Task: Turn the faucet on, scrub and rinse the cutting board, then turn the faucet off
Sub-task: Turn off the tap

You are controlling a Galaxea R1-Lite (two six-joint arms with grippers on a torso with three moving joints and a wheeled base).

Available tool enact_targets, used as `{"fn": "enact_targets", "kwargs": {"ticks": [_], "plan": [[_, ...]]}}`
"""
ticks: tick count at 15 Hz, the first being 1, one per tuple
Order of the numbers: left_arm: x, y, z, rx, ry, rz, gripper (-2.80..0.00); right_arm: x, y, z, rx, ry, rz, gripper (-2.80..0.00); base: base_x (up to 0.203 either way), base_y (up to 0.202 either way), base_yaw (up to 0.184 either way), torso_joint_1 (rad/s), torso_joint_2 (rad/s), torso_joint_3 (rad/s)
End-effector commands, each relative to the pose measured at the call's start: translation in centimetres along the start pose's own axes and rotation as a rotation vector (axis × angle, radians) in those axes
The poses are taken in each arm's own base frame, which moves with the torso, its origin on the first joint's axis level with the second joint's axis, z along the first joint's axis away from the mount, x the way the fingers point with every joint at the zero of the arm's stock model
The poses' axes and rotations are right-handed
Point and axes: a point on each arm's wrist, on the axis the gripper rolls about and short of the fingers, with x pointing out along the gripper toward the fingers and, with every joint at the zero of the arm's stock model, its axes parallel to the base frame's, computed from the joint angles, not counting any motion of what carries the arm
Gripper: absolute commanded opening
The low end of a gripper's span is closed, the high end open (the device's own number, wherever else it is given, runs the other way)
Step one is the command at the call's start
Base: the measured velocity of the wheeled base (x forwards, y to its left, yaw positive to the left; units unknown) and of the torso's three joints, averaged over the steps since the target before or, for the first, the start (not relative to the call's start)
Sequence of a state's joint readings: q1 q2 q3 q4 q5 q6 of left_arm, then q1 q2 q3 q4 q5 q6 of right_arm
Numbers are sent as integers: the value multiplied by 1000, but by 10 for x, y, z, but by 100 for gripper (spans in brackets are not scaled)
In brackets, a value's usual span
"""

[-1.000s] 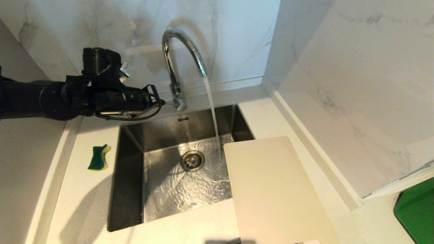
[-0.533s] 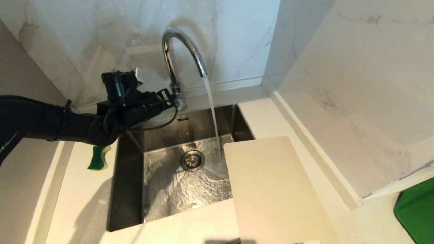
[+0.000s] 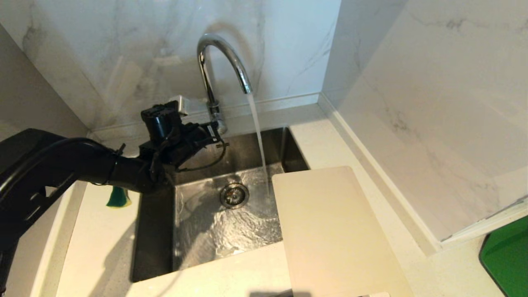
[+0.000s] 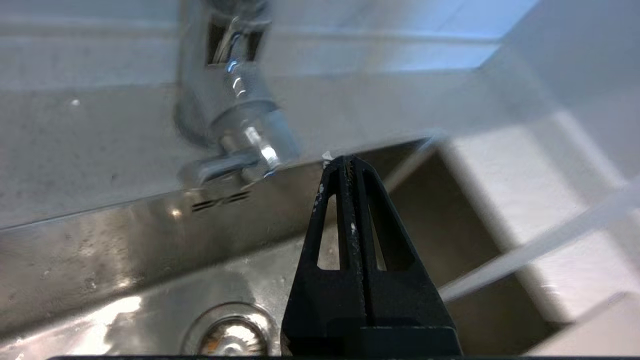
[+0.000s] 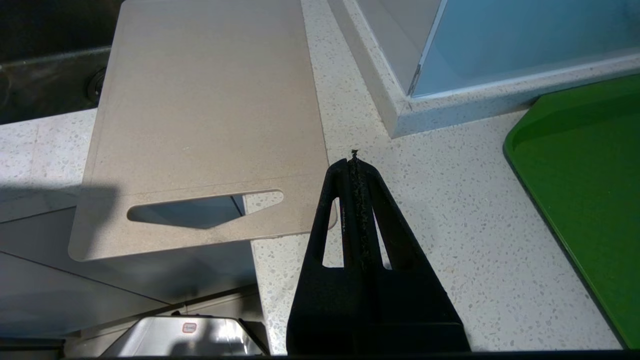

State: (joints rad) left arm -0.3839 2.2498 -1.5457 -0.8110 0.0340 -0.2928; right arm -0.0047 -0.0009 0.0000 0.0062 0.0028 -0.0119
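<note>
Tall chrome gooseneck faucet (image 3: 218, 70): running. Left gripper (image 4: 350, 162): fingers pressed together, empty, just beside the lever. Pale cream rectangular cutting board (image 3: 334, 231), right of the sink (image 3: 154, 231): next grasp should probably take its near handle edge firmly.

1. Faucet (image 3: 214, 74): shiny chrome gooseneck with arched spout, upright on the counter behind the sink; a thin lever juts from its short base; water pours from the spout in a steady stream
2. Board (image 3: 330, 231): large, thin, cream-beige, rounded corners, lying flat with its far left part over the sink; handle slot at its near end
</note>
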Motion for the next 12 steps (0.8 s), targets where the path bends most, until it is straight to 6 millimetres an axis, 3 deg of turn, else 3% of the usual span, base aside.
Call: {"fn": "enact_targets", "kwargs": {"ticks": [1, 12], "plan": [[9, 8, -22, 37, 2, 22, -280, 0, 0, 0, 1, 1, 0, -280, 0, 0, 0, 0, 0, 0], [37, 24, -15, 92, -172, 154, -280, 0, 0, 0, 0, 1, 0, -280, 0, 0, 0, 0, 0, 0]]}}
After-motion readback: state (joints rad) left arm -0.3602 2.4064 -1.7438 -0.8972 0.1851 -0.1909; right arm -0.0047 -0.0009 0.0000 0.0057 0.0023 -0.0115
